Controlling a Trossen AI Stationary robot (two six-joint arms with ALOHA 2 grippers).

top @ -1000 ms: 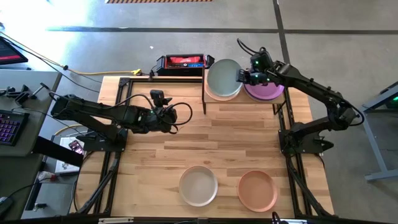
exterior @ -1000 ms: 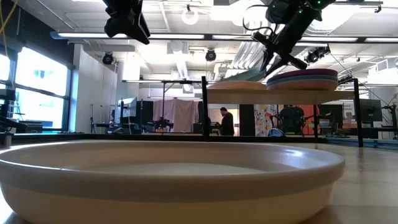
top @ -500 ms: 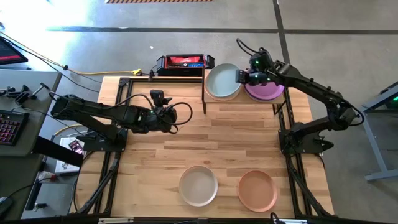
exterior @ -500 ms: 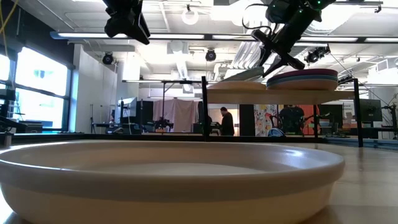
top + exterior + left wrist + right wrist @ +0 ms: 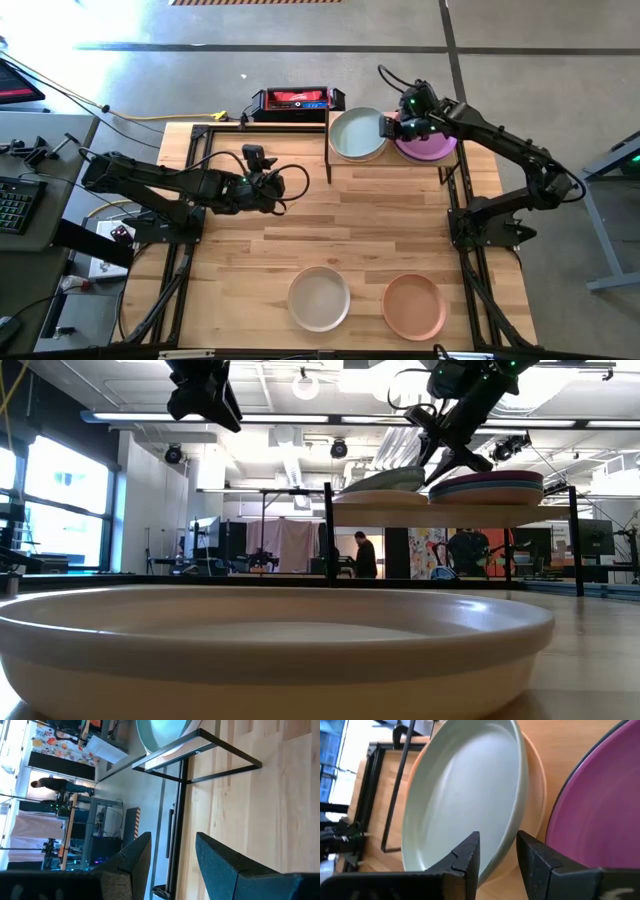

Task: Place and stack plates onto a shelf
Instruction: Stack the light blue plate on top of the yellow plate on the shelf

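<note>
Right pincer (image 5: 389, 126), fingers apart around a pale teal plate's (image 5: 357, 133) rim on the shelf (image 5: 400, 506); purple plate (image 5: 430, 146) beside it.

Two dark jointed arms with looping black cables, one green-lit.

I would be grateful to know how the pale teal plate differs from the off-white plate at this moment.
The pale teal plate lies on the shelf, atop a peach plate; the off-white plate sits alone on the tabletop at the near edge. The right gripper is at the teal plate's rim, fingers apart, while no gripper is near the off-white one. Both are round, shallow, rimmed and similar in size.
</note>
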